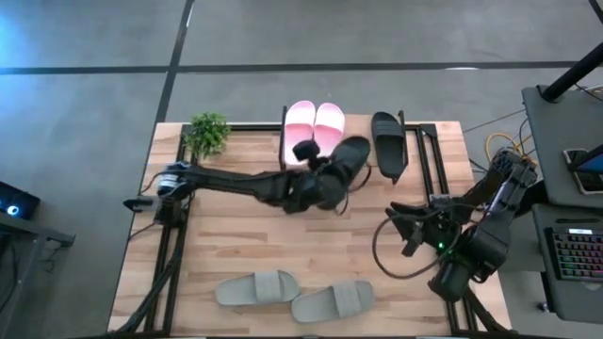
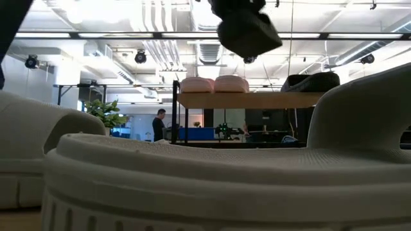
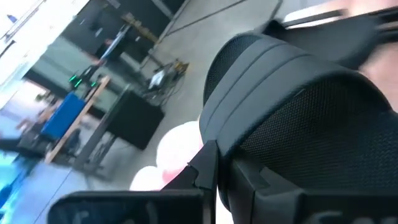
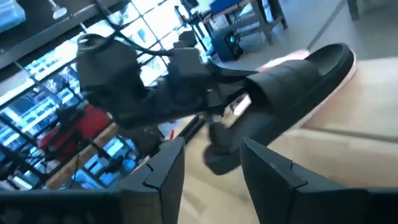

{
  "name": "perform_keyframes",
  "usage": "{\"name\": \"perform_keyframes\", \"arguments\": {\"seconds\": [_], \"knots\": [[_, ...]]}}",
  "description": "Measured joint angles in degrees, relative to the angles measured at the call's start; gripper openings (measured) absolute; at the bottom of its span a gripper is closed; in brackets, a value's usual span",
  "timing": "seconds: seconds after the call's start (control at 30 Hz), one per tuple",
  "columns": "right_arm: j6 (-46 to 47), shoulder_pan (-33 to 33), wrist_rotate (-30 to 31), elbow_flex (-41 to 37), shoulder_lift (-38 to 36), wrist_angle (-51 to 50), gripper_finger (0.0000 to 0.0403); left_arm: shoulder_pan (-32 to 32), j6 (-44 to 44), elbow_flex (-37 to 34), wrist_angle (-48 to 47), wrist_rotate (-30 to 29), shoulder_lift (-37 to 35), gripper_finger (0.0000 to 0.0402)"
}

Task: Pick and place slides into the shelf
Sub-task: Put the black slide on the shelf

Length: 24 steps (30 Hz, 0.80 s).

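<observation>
My left gripper (image 1: 325,181) reaches across the table's middle and is shut on one black slide (image 1: 350,158), held in the air just before the shelf (image 1: 415,151). The low view shows that slide (image 2: 247,29) high above the shelf's plank (image 2: 250,100). The pale pink pair (image 1: 314,122) and the other black slide (image 1: 388,143) rest sole-down on the shelf top. The grey-green pair (image 1: 254,287) lies flat by the table's near edge. My right gripper (image 4: 211,180) is part open, raised at the table's right side, pointing at the held slide (image 4: 298,81). My left gripper holds the black slide beside its wide strap (image 3: 298,124), coming level from the table's left. Both fingers show against the strap's edge. The slide is lifted clear and tilted, its far end (image 4: 342,56) raised toward the shelf.
A small potted plant (image 1: 207,134) stands at the table's far left corner. A keyboard and desk (image 1: 575,254) sit beyond the right edge. Bare wood (image 1: 236,235) lies between the arms and the grey-green slide (image 1: 332,299). A person (image 2: 158,125) stands far off in the room.
</observation>
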Motion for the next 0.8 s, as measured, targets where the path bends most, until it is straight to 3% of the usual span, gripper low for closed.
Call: {"name": "perform_keyframes", "arguments": {"seconds": [0.27,0.4,0.8], "knots": [[-4.2,-3.2,3.4,0.0,-6.1,0.0,0.0137,6.3,-2.7,12.1,-2.4,1.8,7.2,0.0019],[-7.1,-5.3,4.0,0.0,-8.7,0.1,0.0136,7.7,-2.6,17.1,-1.9,5.6,10.3,0.0034],[-11.5,-9.8,0.9,0.0,-11.2,0.2,0.0136,13.7,-2.6,20.1,-1.2,8.1,17.2,0.0038]]}}
